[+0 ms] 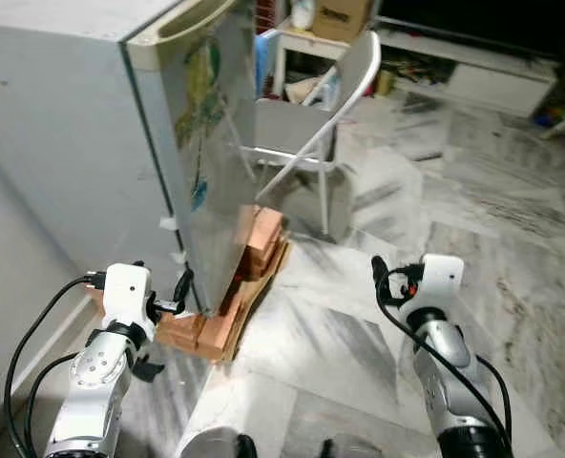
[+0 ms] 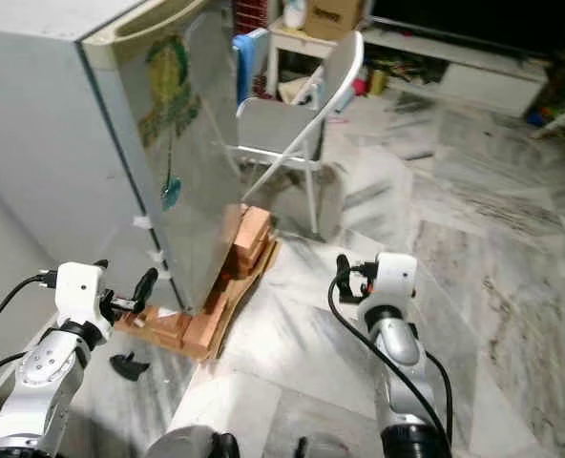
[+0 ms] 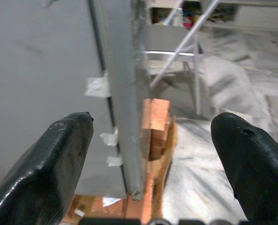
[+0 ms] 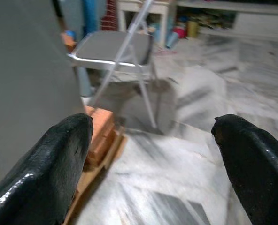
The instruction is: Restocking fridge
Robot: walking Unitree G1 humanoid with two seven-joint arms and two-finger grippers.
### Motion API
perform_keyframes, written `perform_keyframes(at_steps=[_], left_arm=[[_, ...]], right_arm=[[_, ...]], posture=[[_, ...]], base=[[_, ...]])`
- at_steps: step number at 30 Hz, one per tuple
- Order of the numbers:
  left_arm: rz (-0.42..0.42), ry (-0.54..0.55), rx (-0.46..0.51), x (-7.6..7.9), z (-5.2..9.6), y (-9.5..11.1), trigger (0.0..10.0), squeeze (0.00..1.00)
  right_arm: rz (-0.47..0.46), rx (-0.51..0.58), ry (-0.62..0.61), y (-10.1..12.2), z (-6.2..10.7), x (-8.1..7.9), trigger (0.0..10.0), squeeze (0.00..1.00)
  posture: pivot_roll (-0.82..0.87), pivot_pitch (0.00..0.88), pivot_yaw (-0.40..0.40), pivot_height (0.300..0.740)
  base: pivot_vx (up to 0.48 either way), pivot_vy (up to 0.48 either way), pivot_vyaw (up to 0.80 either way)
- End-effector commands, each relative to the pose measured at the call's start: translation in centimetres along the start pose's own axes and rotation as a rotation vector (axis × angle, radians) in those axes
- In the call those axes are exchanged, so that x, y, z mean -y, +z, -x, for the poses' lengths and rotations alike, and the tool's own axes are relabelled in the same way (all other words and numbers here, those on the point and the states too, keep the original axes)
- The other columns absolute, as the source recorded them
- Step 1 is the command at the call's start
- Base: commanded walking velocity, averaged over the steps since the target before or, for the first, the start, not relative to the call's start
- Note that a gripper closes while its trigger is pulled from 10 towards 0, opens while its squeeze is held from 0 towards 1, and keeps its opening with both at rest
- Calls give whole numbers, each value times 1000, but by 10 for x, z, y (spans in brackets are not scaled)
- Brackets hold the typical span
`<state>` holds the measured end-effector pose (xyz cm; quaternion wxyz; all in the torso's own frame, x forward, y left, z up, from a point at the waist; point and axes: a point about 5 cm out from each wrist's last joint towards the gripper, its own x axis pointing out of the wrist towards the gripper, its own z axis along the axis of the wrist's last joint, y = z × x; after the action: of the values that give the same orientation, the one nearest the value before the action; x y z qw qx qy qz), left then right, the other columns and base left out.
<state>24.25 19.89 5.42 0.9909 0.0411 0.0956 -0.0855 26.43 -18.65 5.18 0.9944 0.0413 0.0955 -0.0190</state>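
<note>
The left tool [image 3: 148, 154] is seen spread wide and empty, its two black fingers [image 3: 40, 164] framing the closed edge of the fridge door [image 1: 211, 143] just ahead. The right tool [image 4: 150, 159] is likewise held wide open with nothing in it, pointed across the marble floor [image 1: 359, 334] toward a folding chair [image 1: 311, 124].

The fridge [image 1: 63, 143] is placed at ten o'clock in the head views, raised on a stack of bricks [image 1: 254, 253] and board. Its door appears shut, or very nearly so, with bits of white tape [image 3: 97, 86] seen along the seam. The chair is set at twelve o'clock, just behind the fridge's front corner, and low shelving is glimpsed at one o'clock along the far wall.

Nothing to be stocked is carried by either arm, and no groceries can be made out near the robot. The task is judged to be at an early stage: the door is yet to be opened, and items are yet to be fetched and loaded.
</note>
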Motion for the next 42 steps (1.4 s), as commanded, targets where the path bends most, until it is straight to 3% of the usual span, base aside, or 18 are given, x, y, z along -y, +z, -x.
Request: perform_keyframes(at_steps=[1,6,18,26,42], left_arm=[[7,-31,16,7,-4,3,10000,0],[7,-68,20,17,-4,1,10000,0],[19,-108,18,32,-7,-2,10000,0],[21,-93,21,29,-8,-1,10000,0],[24,23,5,4,-8,-5,10000,0]], right_arm=[[12,11,-21,4,1,8,10000,0],[20,9,-17,4,1,8,10000,0],[32,-7,-14,1,4,9,10000,0],[41,-9,-14,1,4,9,10000,0],[54,-15,-14,0,7,11,10000,0]], posture=[[74,29,-36,740],[71,29,-41,740],[63,31,-56,740],[60,36,-59,740],[50,44,-60,740]], base=[[0,450,-800],[64,410,-723],[417,0,0],[454,0,0],[0,0,0]])
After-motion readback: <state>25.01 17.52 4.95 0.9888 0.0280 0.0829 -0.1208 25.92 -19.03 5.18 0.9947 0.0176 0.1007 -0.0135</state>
